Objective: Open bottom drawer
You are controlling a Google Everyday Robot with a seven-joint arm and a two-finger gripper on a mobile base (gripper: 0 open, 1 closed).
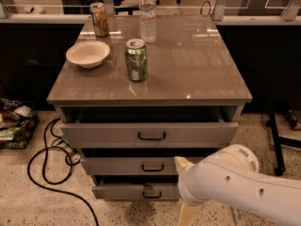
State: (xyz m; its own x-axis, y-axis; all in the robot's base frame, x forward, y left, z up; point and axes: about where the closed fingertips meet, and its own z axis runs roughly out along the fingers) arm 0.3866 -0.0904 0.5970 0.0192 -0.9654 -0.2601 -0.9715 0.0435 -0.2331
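Standing in front of the desk (197, 74), an onlooker sees three grey drawers stacked under its brown top. The bottom drawer (127, 191) sits lowest, just above the speckled floor, with a small black bar handle (151, 195) near its middle and a dark gap showing above its front. Its right end is hidden behind the white arm (244, 189), which enters from the lower right. The tool (182, 188) is at the arm's left end, in front of the middle drawer (127, 166) and the bottom drawer, just right of the bottom handle. The tool is wide open, but whether it touches the drawer cannot be told. The top drawer (108, 134) stands partly pulled out. On the desk are a pale bowl (88, 53), a green can (136, 59), a brown can (99, 19) and a clear water bottle (147, 14). A black cable (44, 171) loops on the floor at the left.
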